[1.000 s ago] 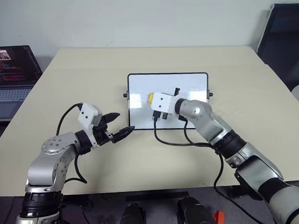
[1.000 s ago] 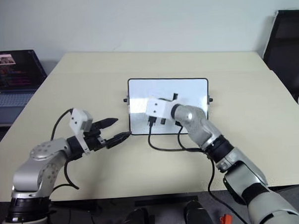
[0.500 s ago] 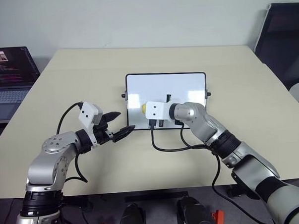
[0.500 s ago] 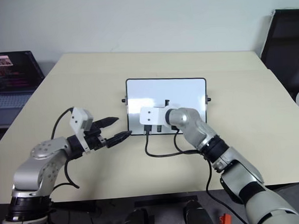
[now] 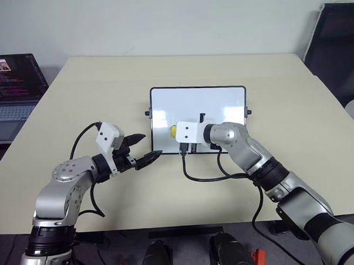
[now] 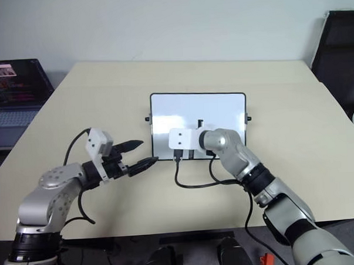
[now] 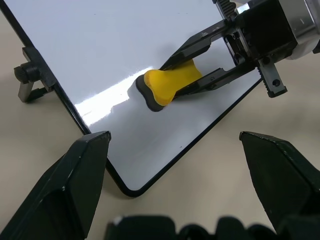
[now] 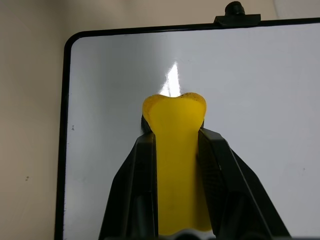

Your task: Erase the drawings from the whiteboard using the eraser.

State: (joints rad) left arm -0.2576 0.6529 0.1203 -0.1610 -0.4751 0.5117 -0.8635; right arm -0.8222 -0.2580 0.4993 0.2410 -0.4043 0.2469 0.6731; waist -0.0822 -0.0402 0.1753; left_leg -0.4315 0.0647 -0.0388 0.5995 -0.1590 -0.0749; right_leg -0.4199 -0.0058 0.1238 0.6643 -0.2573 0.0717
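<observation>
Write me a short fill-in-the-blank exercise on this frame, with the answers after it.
1. The right end effector is shut on the ______ eraser.
2. The eraser's dark underside rests against the ______.
3. The left end effector has its fingers ______ and holds nothing.
4. At the far left, off the table, stands a dark ______ with its screen lit.

Answers: yellow; whiteboard; open; laptop

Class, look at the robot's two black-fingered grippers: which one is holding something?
The right gripper: its fingers clamp the small yellow eraser against the glossy white whiteboard. The left gripper hangs open beside the board, holding nothing.
</observation>
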